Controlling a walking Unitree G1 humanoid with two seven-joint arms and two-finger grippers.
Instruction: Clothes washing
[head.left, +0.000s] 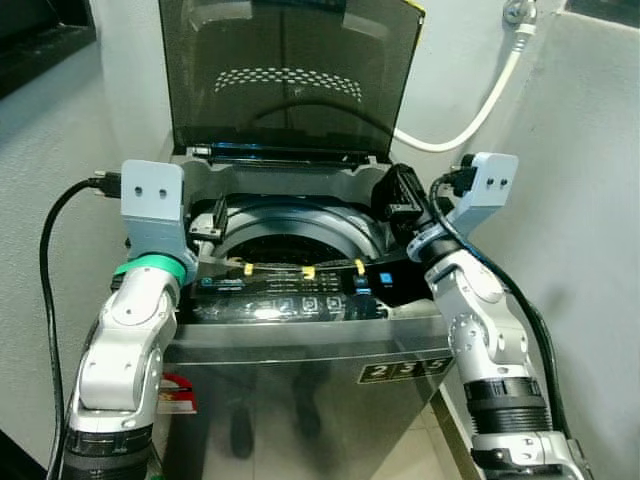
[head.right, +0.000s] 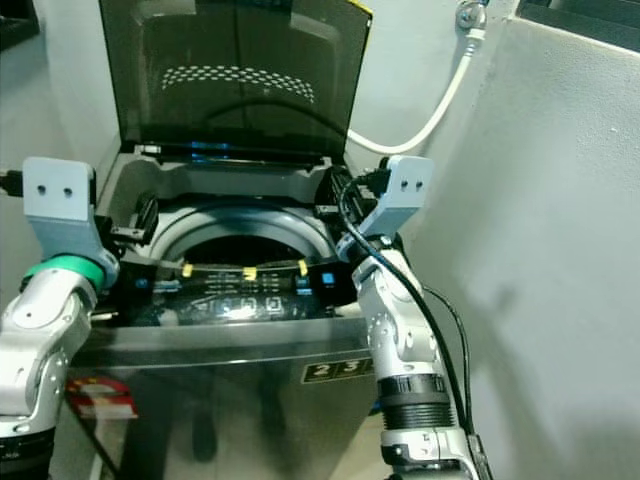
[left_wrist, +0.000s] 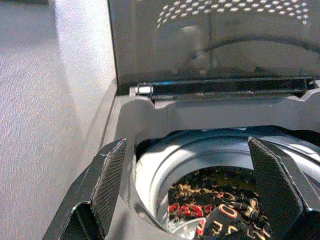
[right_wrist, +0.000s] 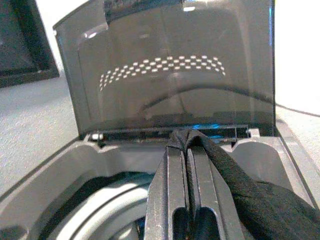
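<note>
Right claw (right_wrist: 190, 150) pinches black cloth (right_wrist: 250, 195) — apparently over washer (head.left: 300, 345).

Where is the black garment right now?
The black garment is pinched in the right gripper, held over the right rear of the open washing machine, just before its raised lid.
</note>
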